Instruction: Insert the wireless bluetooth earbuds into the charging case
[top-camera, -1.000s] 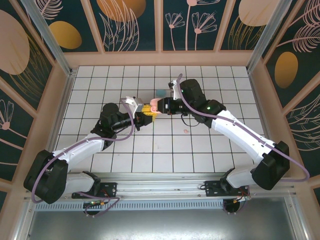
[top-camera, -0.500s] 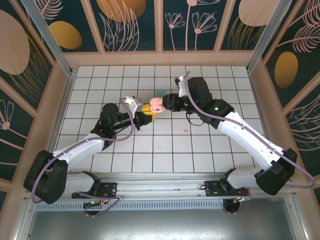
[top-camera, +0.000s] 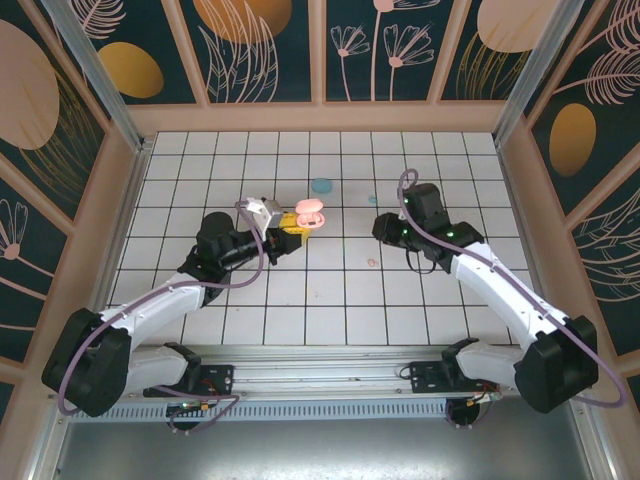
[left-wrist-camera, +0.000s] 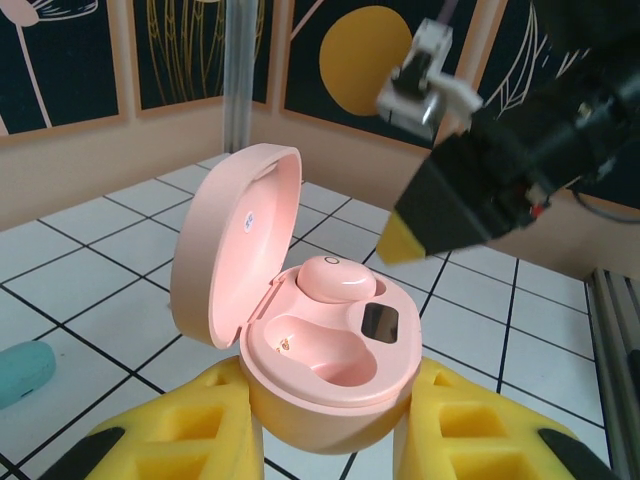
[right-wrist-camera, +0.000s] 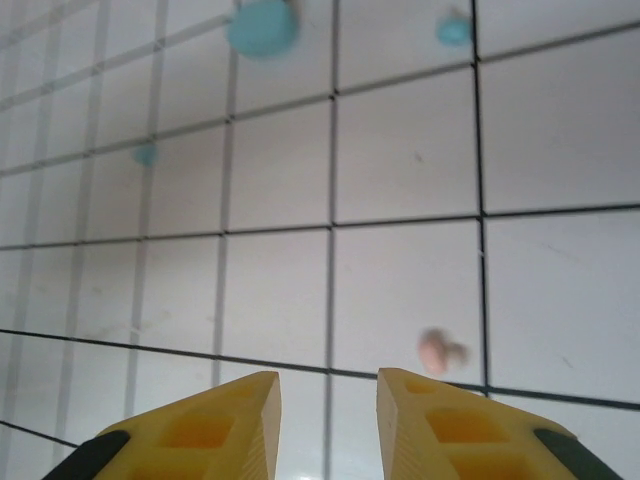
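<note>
My left gripper (left-wrist-camera: 330, 440) is shut on the base of the pink charging case (left-wrist-camera: 330, 370), which it holds with the lid open. One pale pink earbud (left-wrist-camera: 335, 278) sits in the far socket; the near socket (left-wrist-camera: 318, 350) is bare. From above, the case (top-camera: 310, 211) is left of centre with the left gripper (top-camera: 291, 224) on it. My right gripper (right-wrist-camera: 328, 420) is open with nothing between its fingers, and hangs over the tiles. A second pink earbud (right-wrist-camera: 438, 350) lies on the floor just ahead of its right finger. In the top view that earbud (top-camera: 372, 263) lies near the right gripper (top-camera: 384, 229).
A teal case (right-wrist-camera: 262, 25) and two small teal earbuds (right-wrist-camera: 453, 30) (right-wrist-camera: 146, 155) lie farther out on the tiles. From above, the teal case (top-camera: 321, 185) is behind the pink case. The right arm (left-wrist-camera: 520, 170) looms close behind the pink case in the left wrist view.
My right gripper has drawn away from the pink case, moving right and toward the near side, above the loose pink earbud. The left gripper keeps hold of the case.
</note>
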